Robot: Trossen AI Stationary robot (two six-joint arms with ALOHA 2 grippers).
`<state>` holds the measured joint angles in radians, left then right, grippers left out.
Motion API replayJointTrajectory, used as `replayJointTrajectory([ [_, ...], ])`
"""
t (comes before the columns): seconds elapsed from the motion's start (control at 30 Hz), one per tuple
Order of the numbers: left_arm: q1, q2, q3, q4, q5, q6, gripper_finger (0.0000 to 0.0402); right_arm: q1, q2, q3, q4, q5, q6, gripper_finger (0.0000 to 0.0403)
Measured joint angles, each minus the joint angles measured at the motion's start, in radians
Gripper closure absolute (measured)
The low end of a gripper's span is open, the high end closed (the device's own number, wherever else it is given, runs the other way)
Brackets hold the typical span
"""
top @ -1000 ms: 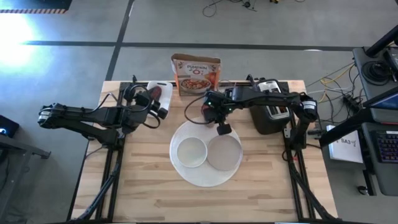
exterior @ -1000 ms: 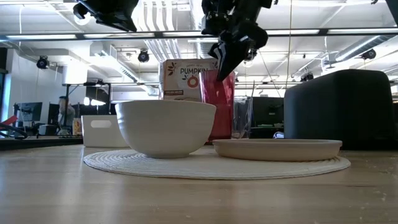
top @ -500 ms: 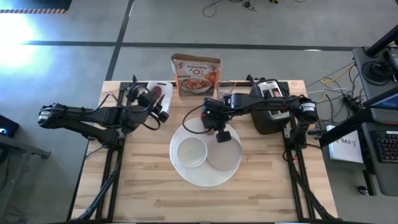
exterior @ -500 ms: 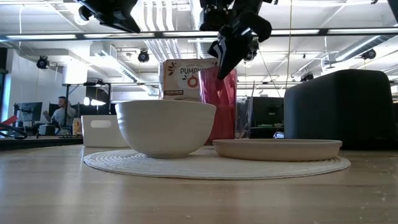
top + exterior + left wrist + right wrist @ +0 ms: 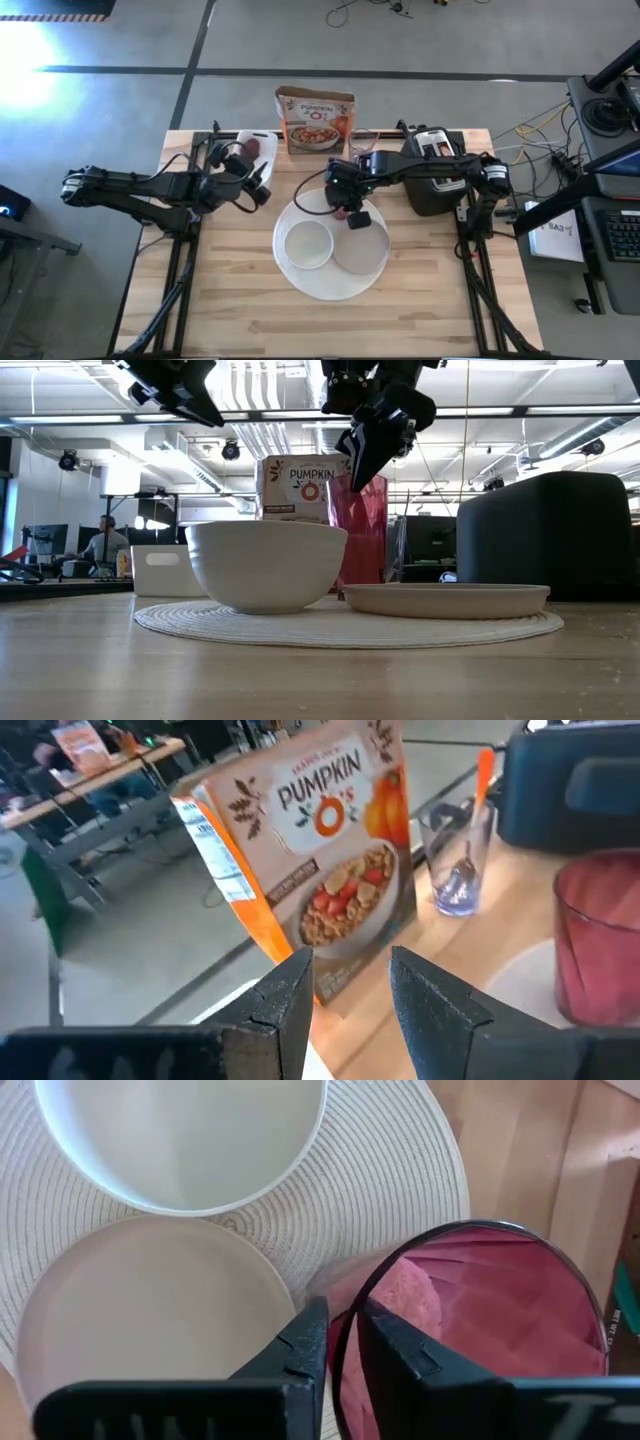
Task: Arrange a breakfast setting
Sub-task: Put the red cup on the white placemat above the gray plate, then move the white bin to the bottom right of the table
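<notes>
Now right claw (image 5: 343,1345) pinching rim of translucent pink cup (image 5: 470,1330); left claw (image 5: 348,982) spread.

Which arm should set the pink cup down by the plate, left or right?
Right. The right gripper already pinches the pink cup by its rim, at the far edge of the big round white placemat. The left gripper is empty, jaws open, near the cereal box, away from the cup.

On the table stand one big round white placemat (image 5: 300,275), one small white bowl (image 5: 307,243), one small pale round plate (image 5: 359,250) and one pink cup (image 5: 470,1330). There is one cereal box (image 5: 315,120), one clear glass (image 5: 457,860) (a single spoon (image 5: 468,860) stands inside it), one white tray (image 5: 256,148) and one dark toaster (image 5: 433,172). Two arms reach over it all.
</notes>
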<state>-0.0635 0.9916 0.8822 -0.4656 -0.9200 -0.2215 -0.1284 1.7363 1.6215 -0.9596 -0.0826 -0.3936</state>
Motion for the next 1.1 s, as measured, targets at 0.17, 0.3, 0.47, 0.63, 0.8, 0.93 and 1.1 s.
replayJointTrajectory([
  [0.17, 0.000, 0.000, 0.000, -0.051, 0.070, -0.007, 0.0283, 0.000, 0.000, 0.000, 0.000, 0.000, -0.002, 0.0317],
  [0.3, 0.000, 0.002, 0.000, -0.128, 0.107, -0.030, 0.0283, 0.000, 0.000, 0.002, -0.007, 0.004, -0.003, 0.0290],
  [0.47, 0.006, 0.002, 0.000, -0.279, 0.151, -0.108, 0.0283, 0.000, 0.000, 0.037, -0.034, 0.004, -0.011, 0.0266],
  [0.63, 0.026, 0.011, 0.000, -0.339, 0.227, -0.157, 0.0283, 0.000, -0.001, 0.105, -0.062, 0.007, -0.021, 0.0251],
  [0.8, 0.064, 0.045, 0.000, -0.383, 0.232, -0.107, 0.0283, -0.001, -0.003, 0.171, -0.084, 0.031, -0.064, 0.0245],
  [0.93, 0.130, 0.085, -0.001, -0.414, 0.299, -0.046, 0.0283, -0.003, -0.002, 0.196, -0.087, 0.130, -0.097, 0.0249],
  [1.1, 0.235, 0.139, -0.009, -0.412, 0.431, 0.131, 0.0283, -0.020, -0.003, 0.208, -0.091, 0.237, -0.123, 0.0249],
])
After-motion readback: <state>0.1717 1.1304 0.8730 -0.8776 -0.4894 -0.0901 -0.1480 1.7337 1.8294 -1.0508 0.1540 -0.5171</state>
